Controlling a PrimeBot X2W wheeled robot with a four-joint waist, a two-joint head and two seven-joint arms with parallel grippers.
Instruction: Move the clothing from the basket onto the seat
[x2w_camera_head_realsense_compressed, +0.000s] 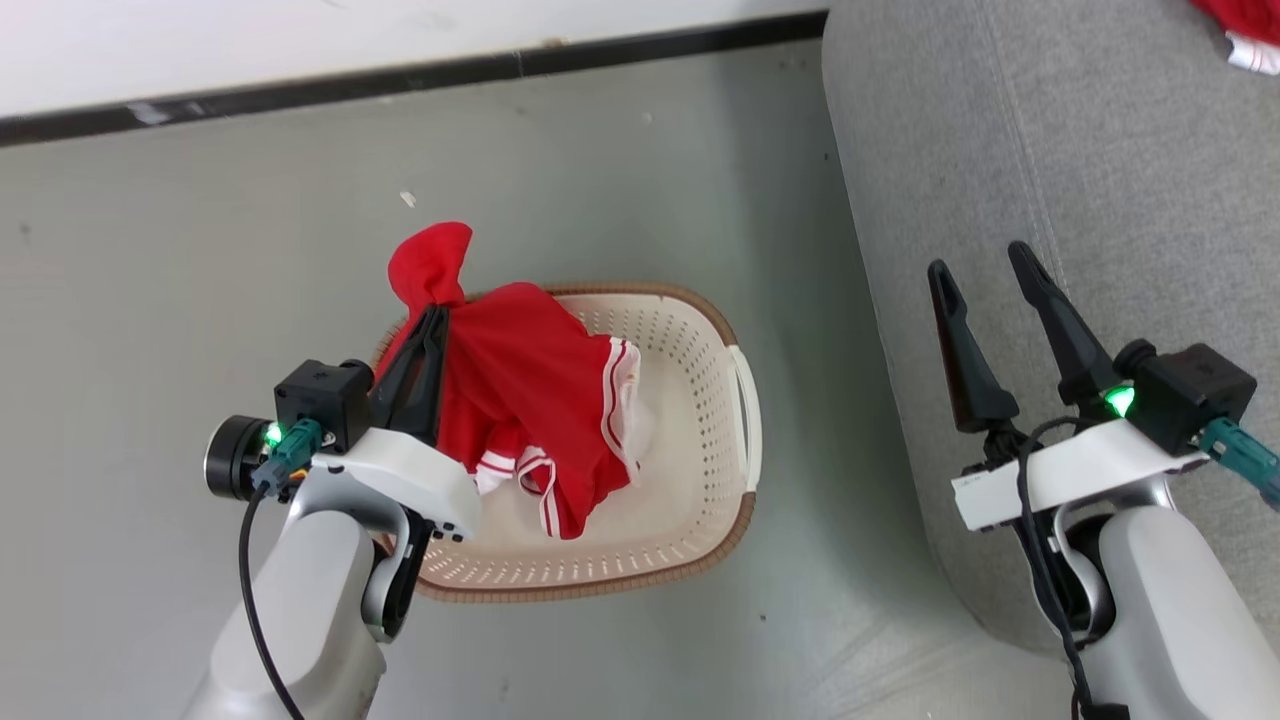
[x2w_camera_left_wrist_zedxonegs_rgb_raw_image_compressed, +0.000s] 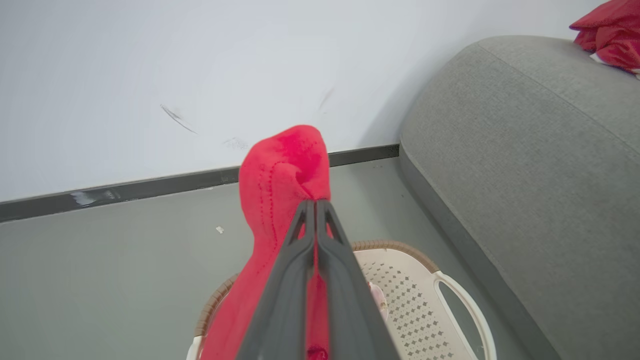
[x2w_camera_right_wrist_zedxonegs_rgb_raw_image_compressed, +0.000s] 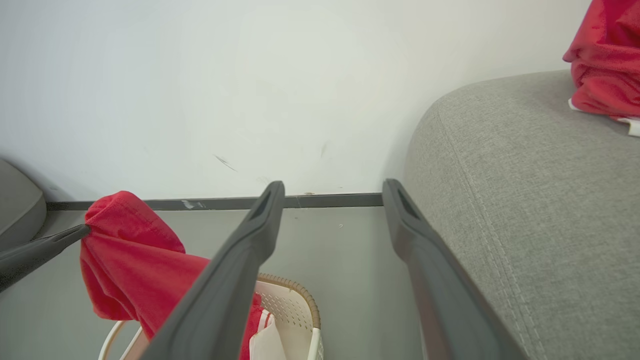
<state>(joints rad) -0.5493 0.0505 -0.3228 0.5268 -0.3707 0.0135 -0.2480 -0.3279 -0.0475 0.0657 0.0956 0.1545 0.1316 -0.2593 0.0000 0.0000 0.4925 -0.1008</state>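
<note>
My left gripper (x2w_camera_head_realsense_compressed: 435, 315) is shut on a red garment of the clothing (x2w_camera_head_realsense_compressed: 520, 400), pinching a bunched fold near its top. The garment hangs lifted above the cream basket (x2w_camera_head_realsense_compressed: 742, 400), its white-striped hem dangling into it. In the left wrist view the shut fingertips (x2w_camera_left_wrist_zedxonegs_rgb_raw_image_compressed: 316, 202) bite the red fabric (x2w_camera_left_wrist_zedxonegs_rgb_raw_image_compressed: 285, 170) over the basket rim (x2w_camera_left_wrist_zedxonegs_rgb_raw_image_compressed: 400, 246). My right gripper (x2w_camera_head_realsense_compressed: 980, 260) stands open and holds nothing, over the grey seat (x2w_camera_head_realsense_compressed: 1050, 150) near its left edge. Its fingers (x2w_camera_right_wrist_zedxonegs_rgb_raw_image_compressed: 265, 220) frame the floor beside the seat (x2w_camera_right_wrist_zedxonegs_rgb_raw_image_compressed: 525, 200). Another red garment (x2w_camera_head_realsense_compressed: 1245, 25) lies on the seat.
The basket stands on a grey floor (x2w_camera_head_realsense_compressed: 200, 250) just left of the seat. A white wall with a dark baseboard (x2w_camera_head_realsense_compressed: 400, 75) runs behind. In the right wrist view the held garment (x2w_camera_right_wrist_zedxonegs_rgb_raw_image_compressed: 130, 250) hangs left, with a grey rounded cushion edge (x2w_camera_right_wrist_zedxonegs_rgb_raw_image_compressed: 15, 210) at the far left.
</note>
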